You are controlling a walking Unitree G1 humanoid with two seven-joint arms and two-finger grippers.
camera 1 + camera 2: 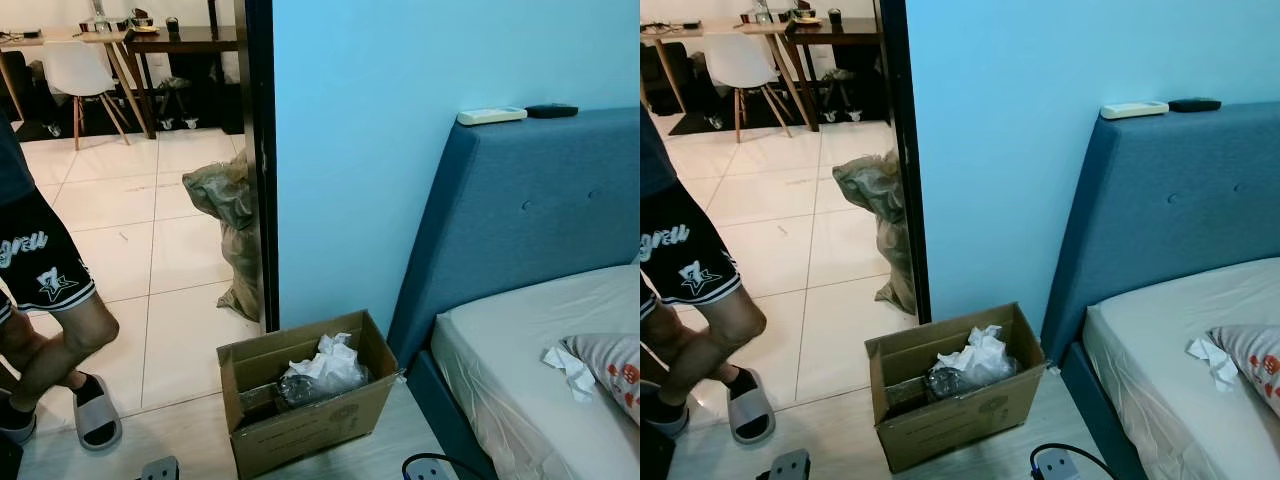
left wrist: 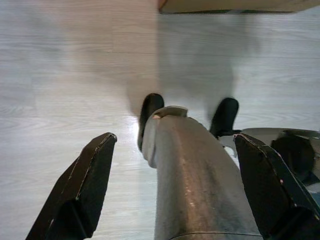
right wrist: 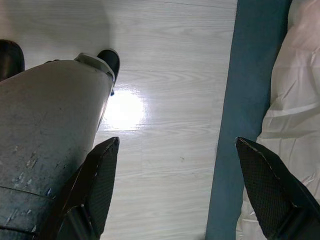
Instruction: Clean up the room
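Cardboard forms the open box [image 1: 308, 408] at the lower centre of my head view; it stands on the pale wood-look floor [image 1: 200, 440] just in front of the light blue wall [image 1: 400, 150]. Crumpled white paper [image 1: 330, 362] and dark wrapped refuse lie inside it.

At the right of the frame is the bed: a blue padded headboard [image 1: 530, 210] and a bare mattress [image 1: 520, 370]. A crumpled white tissue [image 1: 570, 368] lies on the mattress, touching a patterned pillow [image 1: 612, 372] at the right edge. On top of the headboard rest a white remote [image 1: 491, 116] and, just beside it, a black remote [image 1: 552, 110].

Left of the wall edge, a stuffed sack [image 1: 232, 225] leans against the dark door frame [image 1: 262, 160] on the white tiles. At the left edge stands a person [image 1: 45, 300] in black shorts and grey slippers. In the upper left of the frame are a table [image 1: 110, 40] and a white chair [image 1: 82, 75].

My left tool [image 2: 175, 192] hangs over the floor beside my leg, fingers apart and holding nothing. My right tool [image 3: 182, 192] hangs over the floor next to the blue bed base [image 3: 240, 120], fingers likewise apart and holding nothing.
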